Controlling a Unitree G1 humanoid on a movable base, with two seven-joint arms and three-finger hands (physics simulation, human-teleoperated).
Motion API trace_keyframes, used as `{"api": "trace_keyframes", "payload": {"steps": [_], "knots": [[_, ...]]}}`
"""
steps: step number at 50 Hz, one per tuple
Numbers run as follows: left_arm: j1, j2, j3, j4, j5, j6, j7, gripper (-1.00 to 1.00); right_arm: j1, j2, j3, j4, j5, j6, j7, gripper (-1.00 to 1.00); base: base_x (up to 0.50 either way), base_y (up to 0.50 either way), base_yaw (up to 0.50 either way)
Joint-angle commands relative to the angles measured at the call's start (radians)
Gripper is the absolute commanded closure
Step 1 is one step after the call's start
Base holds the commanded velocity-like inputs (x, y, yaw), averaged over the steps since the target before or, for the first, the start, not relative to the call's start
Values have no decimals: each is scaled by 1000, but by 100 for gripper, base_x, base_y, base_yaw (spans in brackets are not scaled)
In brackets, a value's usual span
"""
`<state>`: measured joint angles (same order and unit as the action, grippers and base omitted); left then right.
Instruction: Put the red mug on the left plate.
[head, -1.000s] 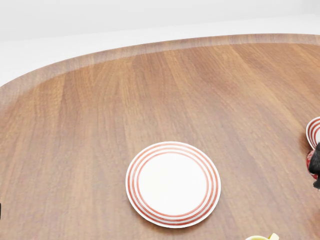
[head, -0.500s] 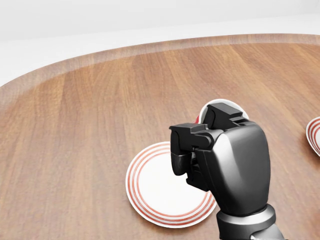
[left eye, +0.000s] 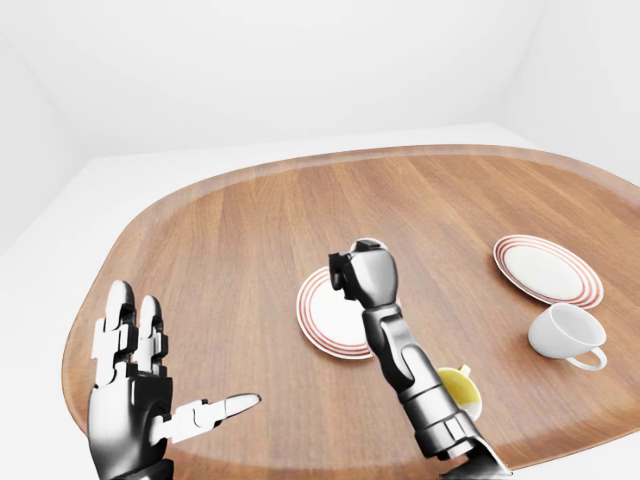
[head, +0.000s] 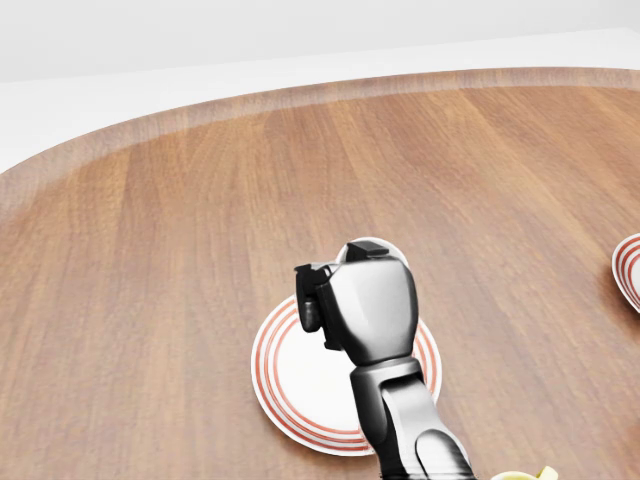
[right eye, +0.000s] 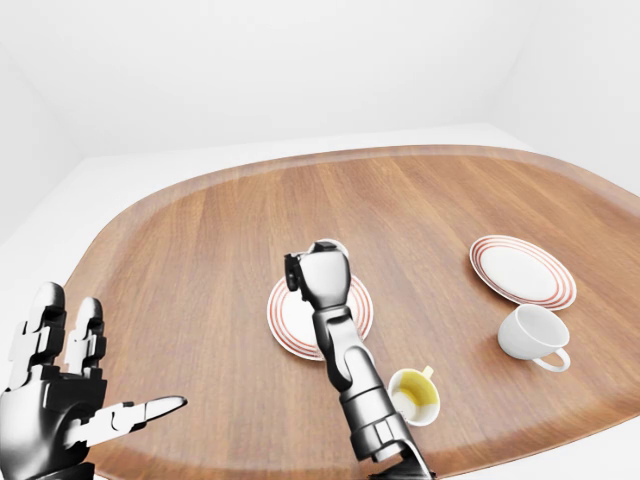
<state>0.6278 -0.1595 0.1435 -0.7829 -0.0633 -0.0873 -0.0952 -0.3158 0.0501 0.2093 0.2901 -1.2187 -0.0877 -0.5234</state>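
My right hand (head: 332, 300) is a closed fist held over the left plate (head: 288, 392), a white plate with red rings. The fingers are shut on the red mug; only its pale rim (head: 371, 243) shows above the knuckles, and the rest is hidden by the hand. I cannot tell whether the mug touches the plate. In the left-eye view the same hand (left eye: 345, 278) stands over the plate (left eye: 318, 322). My left hand (left eye: 170, 370) is open and empty at the lower left, fingers spread, far from the plate.
The brown oval table (head: 200, 200) carries a second red-ringed plate (left eye: 547, 270) at the right. A white mug (left eye: 565, 333) lies below that plate. A yellow mug (right eye: 413, 395) sits beside my right forearm.
My right hand came in from the right edge of the head view with the mug. It has moved left and away from the camera, and is now over the left plate.
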Motion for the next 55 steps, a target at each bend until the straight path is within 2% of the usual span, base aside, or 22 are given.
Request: {"api": "trace_keyframes", "payload": {"steps": [1, 7, 26, 40, 47, 55], "knots": [[-12, -9, 14, 4, -2, 0, -10, -100, -287, 0, -28, 736, -40, 0, 0, 100, 0, 0, 0], [-4, -18, 23, -4, -11, 0, -21, -100, -343, 26, -26, 948, 4, 0, 0, 100, 0, 0, 0], [-15, -21, 24, 0, -6, 0, -21, -100, -322, 18, -19, 1005, 7, 0, 0, 100, 0, 0, 0], [-24, -20, 22, 7, 11, 0, -3, -100, -325, 19, -25, 974, 15, 0, 0, 100, 0, 0, 0], [-24, -19, 26, 8, 4, 0, -1, -100, -301, 8, -44, 845, 62, 0, 0, 100, 0, 0, 0], [-22, -19, 25, 7, 4, 0, -1, -100, -278, -1, -45, 792, 90, 0, 0, 100, 0, 0, 0]]}}
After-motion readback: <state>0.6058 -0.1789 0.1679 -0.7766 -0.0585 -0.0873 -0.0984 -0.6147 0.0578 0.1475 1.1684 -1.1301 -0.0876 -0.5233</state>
